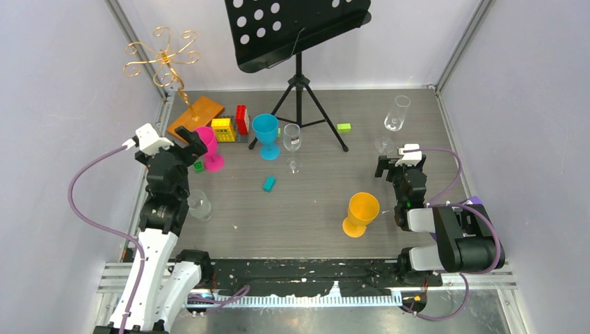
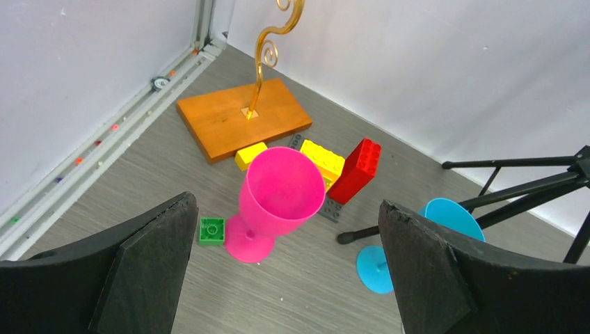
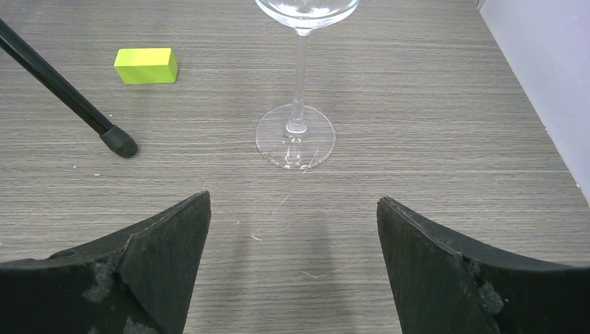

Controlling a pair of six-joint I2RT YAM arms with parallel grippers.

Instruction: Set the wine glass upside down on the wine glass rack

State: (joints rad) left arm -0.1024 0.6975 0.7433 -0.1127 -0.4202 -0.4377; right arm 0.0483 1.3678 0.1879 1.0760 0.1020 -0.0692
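Observation:
The wine glass rack is gold wire with curled loops [image 1: 161,57] on an orange base [image 1: 195,118] at the back left. Its base [image 2: 229,129] and stem show in the left wrist view. A clear wine glass [image 1: 396,113] stands upright at the back right. My right gripper [image 1: 396,161] is open just short of it, with the glass's foot [image 3: 296,136] ahead of the gripper [image 3: 293,198]. My left gripper [image 1: 189,142] is open and empty [image 2: 286,202], above an upright pink goblet [image 2: 278,195]. A second clear glass [image 1: 291,139] stands mid-table.
A black music stand [image 1: 299,31] on a tripod stands at the back centre; one foot [image 3: 118,142] is near the right gripper. A blue goblet [image 1: 266,136], an orange goblet [image 1: 362,212], toy bricks [image 1: 233,125], a lime block [image 3: 145,65], a teal block [image 1: 268,183] and a clear glass [image 1: 200,205] by the left arm.

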